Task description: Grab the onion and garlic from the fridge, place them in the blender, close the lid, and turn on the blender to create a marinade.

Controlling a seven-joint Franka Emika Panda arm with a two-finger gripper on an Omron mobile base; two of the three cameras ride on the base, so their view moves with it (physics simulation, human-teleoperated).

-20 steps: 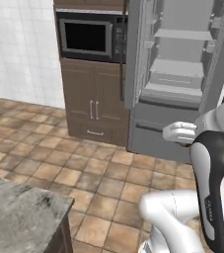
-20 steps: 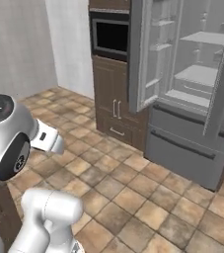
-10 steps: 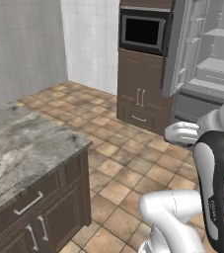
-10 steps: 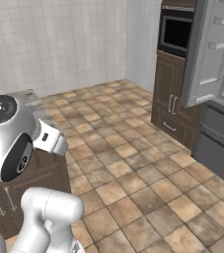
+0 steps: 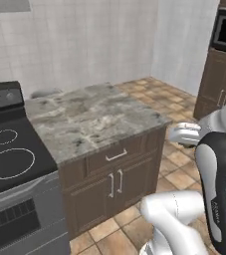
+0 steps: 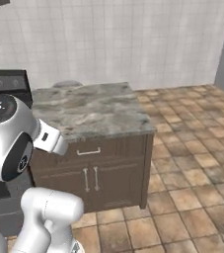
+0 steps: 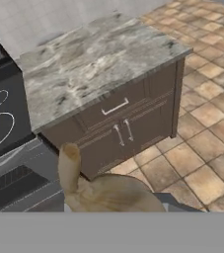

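Garlic point(image 7: 108, 190), a tan-brown knobbly lump with one stem sticking up, sat at the bottom of the hand view, just at the gripper. The fingers themselves were hidden behind it, so I could not see them; they appeared pressed shut on the garlic. Beyond it stood a brown cabinet point(image 7: 121, 123) with a marbled grey counter point(image 5: 92, 117) on top, and a black stove point(image 5: 7, 159) touched its side. Tiled floor point(image 6: 192, 158) spread around the cabinet.
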